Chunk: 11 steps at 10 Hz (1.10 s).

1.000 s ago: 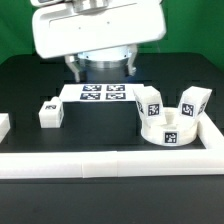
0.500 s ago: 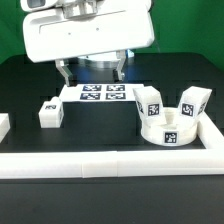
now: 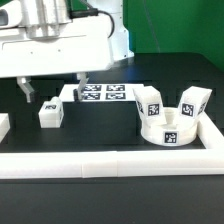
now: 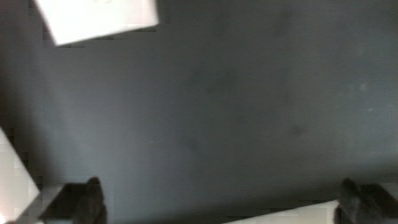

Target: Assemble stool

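Plainly lining up: end effector [image 3: 54, 86] spread wide, empty, hung over loose leg [image 3: 49, 113] on desk [image 3: 100, 130], presumably to grab it; seat [image 3: 168, 133] with two legs [image 3: 150, 103] braced in rail corner [image 3: 205, 160], exterior view's right.

I see a black table [image 3: 110, 128] filling most of the exterior view; the marker board [image 3: 105, 95] lies flat on it toward the back, its black-and-white tags facing up; a long white rail [image 3: 90, 163] runs along the near edge, with a seam near its middle; at the exterior view's right it bends back into a short stretch; a green backdrop [image 3: 175, 35] stands behind; on the wrist view I get mostly dark table surface, plus a flat white shape [image 4: 98, 18] cut off by the frame, which I cannot identify
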Tool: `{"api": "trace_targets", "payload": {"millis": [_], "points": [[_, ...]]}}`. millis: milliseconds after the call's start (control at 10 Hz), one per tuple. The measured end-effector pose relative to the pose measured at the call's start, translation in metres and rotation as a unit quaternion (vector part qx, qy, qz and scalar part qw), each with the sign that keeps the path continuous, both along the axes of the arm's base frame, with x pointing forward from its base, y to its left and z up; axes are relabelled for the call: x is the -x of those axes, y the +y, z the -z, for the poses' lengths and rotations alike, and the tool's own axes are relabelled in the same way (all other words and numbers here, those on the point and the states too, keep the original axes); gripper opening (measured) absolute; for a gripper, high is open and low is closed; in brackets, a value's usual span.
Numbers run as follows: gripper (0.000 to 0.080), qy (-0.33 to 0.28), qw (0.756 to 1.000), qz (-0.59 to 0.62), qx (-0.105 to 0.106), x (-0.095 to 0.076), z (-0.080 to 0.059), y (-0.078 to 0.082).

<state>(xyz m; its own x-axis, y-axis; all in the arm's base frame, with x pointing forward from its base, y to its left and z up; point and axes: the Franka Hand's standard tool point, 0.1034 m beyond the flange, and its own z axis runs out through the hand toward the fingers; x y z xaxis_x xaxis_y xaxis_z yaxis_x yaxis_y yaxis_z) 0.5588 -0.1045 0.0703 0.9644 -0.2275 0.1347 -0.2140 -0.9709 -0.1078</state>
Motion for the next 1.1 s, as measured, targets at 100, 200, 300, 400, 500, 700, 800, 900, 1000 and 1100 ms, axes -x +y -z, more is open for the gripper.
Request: {"api": "trace_targets", "payload": {"millis": [100,200,300,400,500,700,800,900,1000,1100], "points": [[0.0649,0.002,1.000,0.002,0.000,0.001,0.001,-0.001],[0.0649,0.030,0.999,0.003,-0.017,0.005,0.003,0.005],[0.0649,0.071,0.997,-0.003,-0.035,0.007,0.002,0.008],[0.0649,0.083,0.996,-0.006,-0.038,0.003,0.001,0.006],[0.0649,0.120,0.992,-0.033,-0.015,0.005,0.001,0.001],[0.0649,0.161,0.984,-0.071,0.016,-0.006,-0.002,-0.012],[0.0649,0.185,0.980,-0.071,0.005,-0.003,-0.001,-0.010],[0.0649,0.222,0.972,-0.074,-0.010,0.002,-0.001,-0.006],[0.0649,0.237,0.968,-0.076,-0.014,-0.001,0.000,-0.006],[0.0649,0.273,0.958,-0.082,-0.026,0.005,0.002,-0.004]]}}
